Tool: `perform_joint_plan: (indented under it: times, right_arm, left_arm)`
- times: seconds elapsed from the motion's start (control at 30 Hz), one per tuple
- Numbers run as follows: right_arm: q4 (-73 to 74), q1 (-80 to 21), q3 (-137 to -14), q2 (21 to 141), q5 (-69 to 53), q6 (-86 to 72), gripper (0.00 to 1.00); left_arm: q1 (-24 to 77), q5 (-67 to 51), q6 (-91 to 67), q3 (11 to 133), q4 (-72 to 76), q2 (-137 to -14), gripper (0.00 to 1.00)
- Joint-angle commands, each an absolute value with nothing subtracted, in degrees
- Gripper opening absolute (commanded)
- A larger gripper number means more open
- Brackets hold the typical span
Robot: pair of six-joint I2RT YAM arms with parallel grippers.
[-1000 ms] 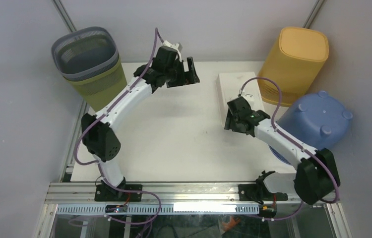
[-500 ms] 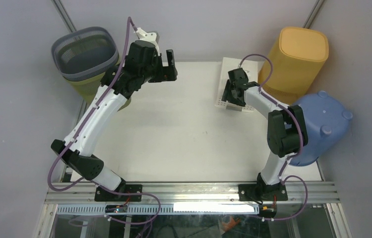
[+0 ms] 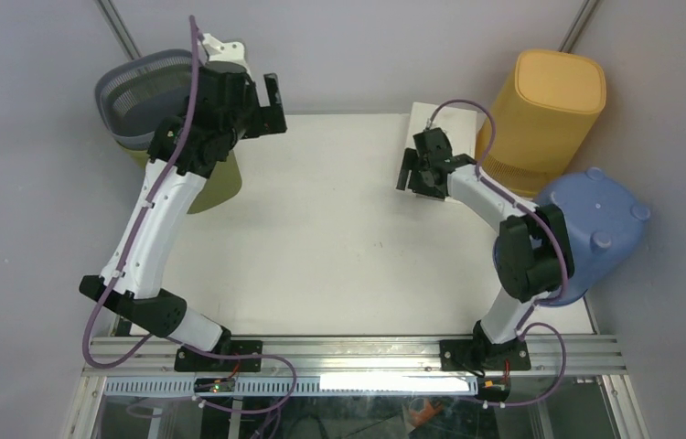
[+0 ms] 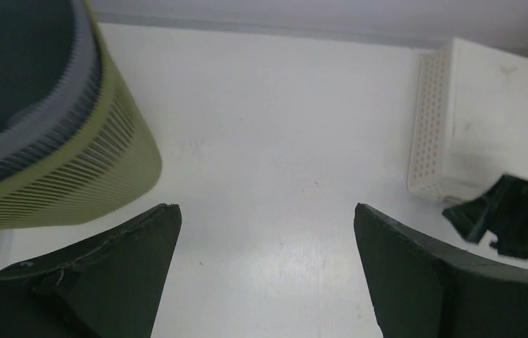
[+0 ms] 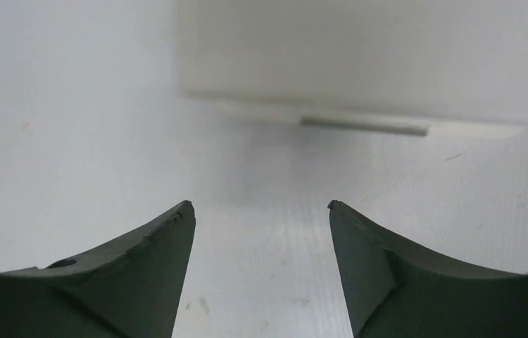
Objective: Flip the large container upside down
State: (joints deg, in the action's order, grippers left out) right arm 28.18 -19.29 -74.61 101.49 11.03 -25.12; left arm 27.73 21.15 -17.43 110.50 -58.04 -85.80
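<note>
An olive-green slatted basket (image 3: pixel 216 178) stands upright at the back left table corner with a grey mesh basket (image 3: pixel 143 96) nested in it. Both also show in the left wrist view, the olive one (image 4: pixel 64 176) and the grey one (image 4: pixel 8 84). My left gripper (image 3: pixel 271 108) is open and empty, raised just right of the baskets' rim, with bare table between its fingers (image 4: pixel 265 208). My right gripper (image 3: pixel 405 172) is open and empty at the left edge of the white basket (image 3: pixel 419 119), over bare table (image 5: pixel 261 204).
A yellow bin (image 3: pixel 550 110) stands upside down at the back right. A blue tub (image 3: pixel 586 224) lies upside down at the right edge. The small white slatted basket (image 4: pixel 479 134) sits upside down at the back centre. Grey walls close in the left and right sides.
My left arm has swung left, from the back centre to beside the nested baskets. My right gripper has reached up to the white basket and shifted to its left edge.
</note>
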Motion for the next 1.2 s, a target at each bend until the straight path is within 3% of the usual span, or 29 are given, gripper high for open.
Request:
perform_joint_plan:
  times: [0.0,0.3,0.53,0.63,0.8,0.87,0.93,1.0,1.07,1.17]
  right_arm:
    - [26.01,-26.17,-71.64,87.82,5.59,-22.53,0.74]
    - [27.85,-32.28,-64.05,73.72,5.41,-28.23,0.77]
    - [31.34,-32.58,-61.01,68.43,6.88,-29.43,0.78]
    - [32.24,-32.52,-59.8,66.88,7.11,-29.91,0.78]
    - [32.87,-32.59,-59.02,65.57,7.51,-30.56,0.78]
    - [33.03,-32.61,-59.35,65.59,7.55,-30.59,0.78]
    - [33.12,-32.56,-59.73,65.63,7.64,-30.61,0.78]
    - [33.07,-32.61,-60.15,65.68,7.64,-30.67,0.78]
    - [33.09,-32.56,-60.35,65.64,7.6,-30.76,0.78]
    - [33.53,-32.54,-60.77,65.68,7.11,-31.08,0.78]
  left_arm:
    - [23.75,24.89,-13.01,116.41,-56.73,-83.29,0.99]
    - [17.6,36.23,-7.18,117.12,-45.79,-87.94,0.99]
    - [10.45,31.52,-9.35,125.34,-50.85,-99.4,0.98]
    - [8.43,29.89,-10.35,124.92,-51.97,-101.36,0.91]
    - [7.68,28.21,-10.79,122.84,-52.48,-102.13,0.69]
    - [7.69,27.46,-10.93,122.4,-52.42,-102.18,0.5]
    - [7.65,26.11,-11.14,122.26,-52.46,-102.22,0.26]
    - [7.66,24.64,-11.43,122.34,-52.47,-102.15,0.12]
    - [7.72,23.06,-11.6,122.63,-52.55,-101.72,0.04]
    - [7.76,19.1,-11.89,123.87,-52.74,-100.52,0.0]
